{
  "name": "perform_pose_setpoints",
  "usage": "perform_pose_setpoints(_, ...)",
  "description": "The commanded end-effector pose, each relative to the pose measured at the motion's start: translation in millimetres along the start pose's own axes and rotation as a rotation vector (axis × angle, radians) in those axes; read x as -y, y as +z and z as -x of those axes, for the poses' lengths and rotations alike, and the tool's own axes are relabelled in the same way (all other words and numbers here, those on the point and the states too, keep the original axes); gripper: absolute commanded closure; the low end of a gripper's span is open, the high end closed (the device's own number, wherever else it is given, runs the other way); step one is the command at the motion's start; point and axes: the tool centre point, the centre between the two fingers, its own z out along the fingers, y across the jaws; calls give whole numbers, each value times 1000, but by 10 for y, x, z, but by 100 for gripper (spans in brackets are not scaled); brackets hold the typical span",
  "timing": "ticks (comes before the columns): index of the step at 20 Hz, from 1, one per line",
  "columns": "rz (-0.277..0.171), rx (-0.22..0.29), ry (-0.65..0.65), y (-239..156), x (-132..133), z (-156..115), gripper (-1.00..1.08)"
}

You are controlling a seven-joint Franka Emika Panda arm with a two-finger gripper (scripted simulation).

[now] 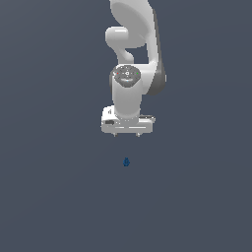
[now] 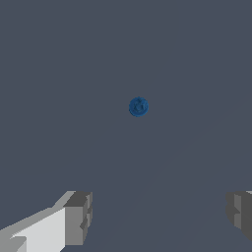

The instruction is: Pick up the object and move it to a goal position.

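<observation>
- One arm is all I have, white and bulky, by far the biggest thing in the exterior view; it reaches down from the top of that view with the wrist pointing at the desk.
- My tool comes next in size: it hangs above the desk with its jaws spread wide and nothing between them. In the wrist view the two grey fingertips stand well apart at the edges of the picture.
- Smallest is the object, a tiny dark blue knobbly piece lying on the desk just below my tool in the exterior view and clear of it. The wrist view shows it as a small round lumpy blob, away from the line between my fingertips, so I judge I must shift over it before descending.
- Handling, as I judge it: it should be very light and stiff, its bumpy surface giving some grip, but so small that it could roll or squirt out. I would close across its middle, low to the desk; which end is narrower I cannot tell.
</observation>
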Motion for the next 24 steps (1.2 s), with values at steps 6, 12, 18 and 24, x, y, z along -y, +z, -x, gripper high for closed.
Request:
perform_pose_setpoints(6,13,-13,-14,-48,20,-45,-92)
perform_pose_setpoints(12,32,-32,-36,-125,49,-96,-92)
perform_pose_setpoints(18,28,-31,-27,-81,45,-139,-92)
perform_pose_setpoints(24,20,-35,2,64,36,-306,-92)
